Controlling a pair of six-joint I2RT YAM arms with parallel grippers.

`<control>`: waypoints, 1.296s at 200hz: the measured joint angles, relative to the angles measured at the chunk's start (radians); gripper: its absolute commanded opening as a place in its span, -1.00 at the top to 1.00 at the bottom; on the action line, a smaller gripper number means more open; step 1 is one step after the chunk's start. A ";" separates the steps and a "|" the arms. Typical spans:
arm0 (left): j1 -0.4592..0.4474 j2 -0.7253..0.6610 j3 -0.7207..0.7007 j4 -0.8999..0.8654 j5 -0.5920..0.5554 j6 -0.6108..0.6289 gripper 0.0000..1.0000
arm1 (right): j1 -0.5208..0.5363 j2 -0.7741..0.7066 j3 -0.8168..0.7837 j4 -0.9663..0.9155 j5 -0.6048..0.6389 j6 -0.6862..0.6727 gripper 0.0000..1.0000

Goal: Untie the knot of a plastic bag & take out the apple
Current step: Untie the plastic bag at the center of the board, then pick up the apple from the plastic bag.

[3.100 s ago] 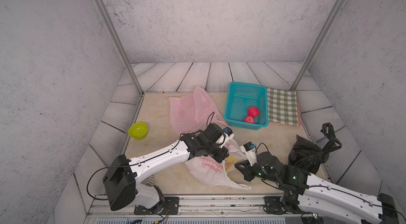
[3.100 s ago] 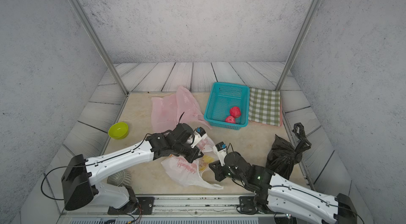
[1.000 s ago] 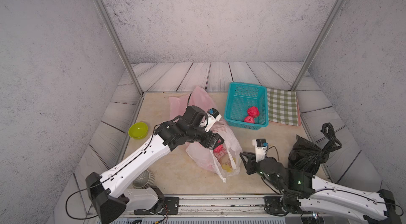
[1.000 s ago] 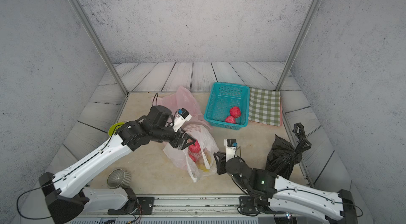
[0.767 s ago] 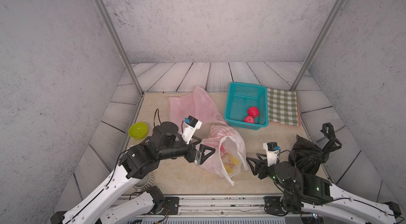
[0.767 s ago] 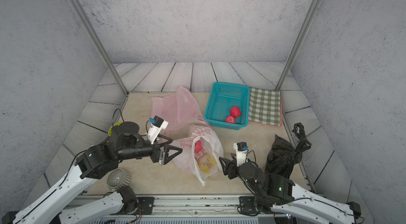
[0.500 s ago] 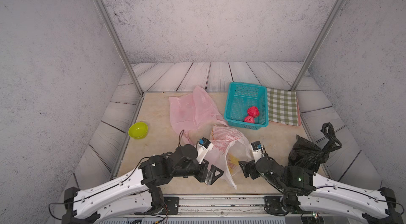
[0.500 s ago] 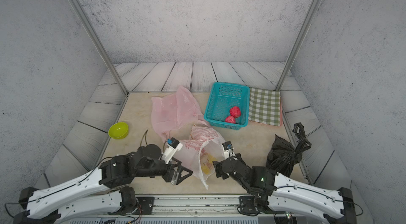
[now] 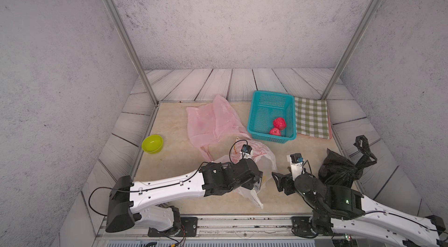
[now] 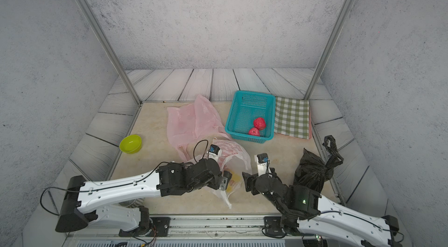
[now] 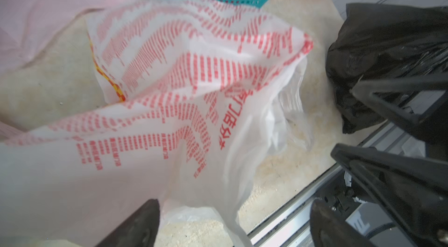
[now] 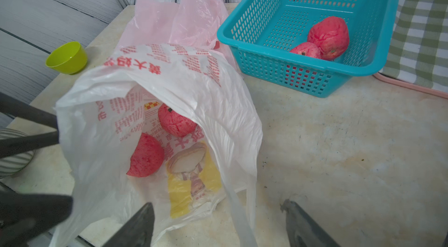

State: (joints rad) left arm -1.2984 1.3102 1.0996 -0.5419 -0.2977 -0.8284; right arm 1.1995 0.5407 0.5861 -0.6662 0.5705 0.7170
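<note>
Apples (image 12: pixel 175 122), wrinkled red, sit inside crinkled translucent plastic bag (image 12: pixel 218 102).

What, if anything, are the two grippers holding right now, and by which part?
Nothing is held: the left gripper and the right gripper both stand open at the white bag, without pinching its plastic.

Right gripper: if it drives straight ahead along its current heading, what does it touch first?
Most likely the white printed bag: its near rim and loose handle lie just ahead of the open right gripper. The apples sit deeper inside; exact depth is unclear.
</note>
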 measured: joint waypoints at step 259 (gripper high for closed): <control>0.047 -0.055 -0.037 -0.154 0.027 0.175 1.00 | 0.162 0.276 -0.108 0.579 -0.514 -0.145 0.93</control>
State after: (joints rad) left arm -1.2518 1.2549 1.0626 -0.6964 -0.2703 -0.6533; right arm 1.3613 0.8165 0.4782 -0.0872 0.0566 0.5724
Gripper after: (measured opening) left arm 0.043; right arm 0.044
